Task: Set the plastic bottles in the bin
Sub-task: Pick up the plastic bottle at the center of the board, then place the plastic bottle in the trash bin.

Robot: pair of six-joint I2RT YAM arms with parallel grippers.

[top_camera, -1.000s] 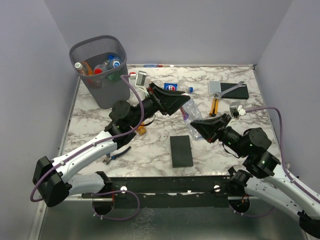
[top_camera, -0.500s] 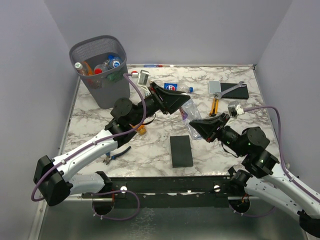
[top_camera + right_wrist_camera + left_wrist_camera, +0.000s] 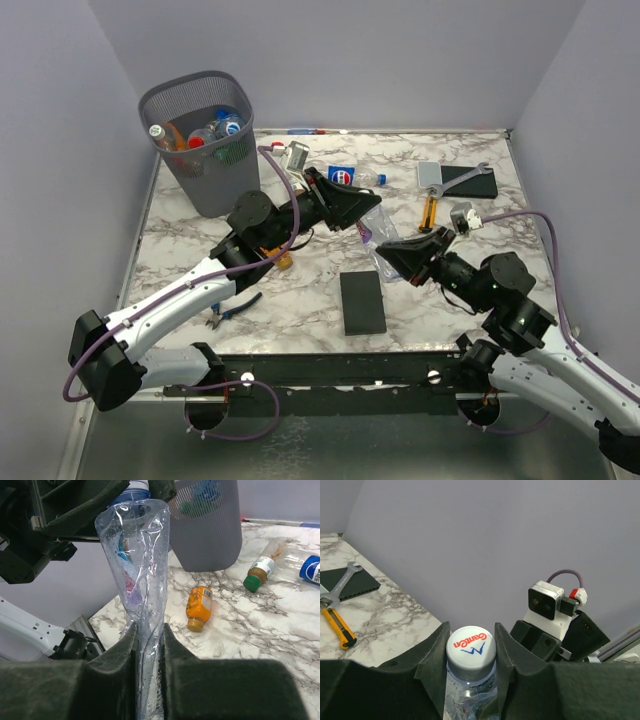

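Marble-look table point(image 3: 180, 240) with plain grey walls all round, so here's the count going left to right.

One bin point(image 3: 200, 140) sits in the far left corner with a bunch of bottles already inside. I can make out at least four caps and colours in there, but can't get an exact number. One pair of pliers point(image 3: 232, 308) lies near the front edge. One orange bottle point(image 3: 199, 605) lies on its side beside the left arm, and one green-capped bottle point(image 3: 260, 572) is flat on the table near the bin. One blue-labelled bottle point(image 3: 343, 175) lies further back.

Mid-table, both arms are on the same crumpled clear bottle point(image 3: 137, 555), which is up off the table. The left gripper point(image 3: 471, 635) is clamped on either side of its white cap. The right gripper point(image 3: 148, 635) is starting to let go of the flattened bottom end.

Two black slabs: one in front point(image 3: 362, 302) and one at the back right point(image 3: 472, 184). One wrench point(image 3: 462, 177) rests partly on the far slab, and one orange-handled tool point(image 3: 429, 212) lies just beside it.
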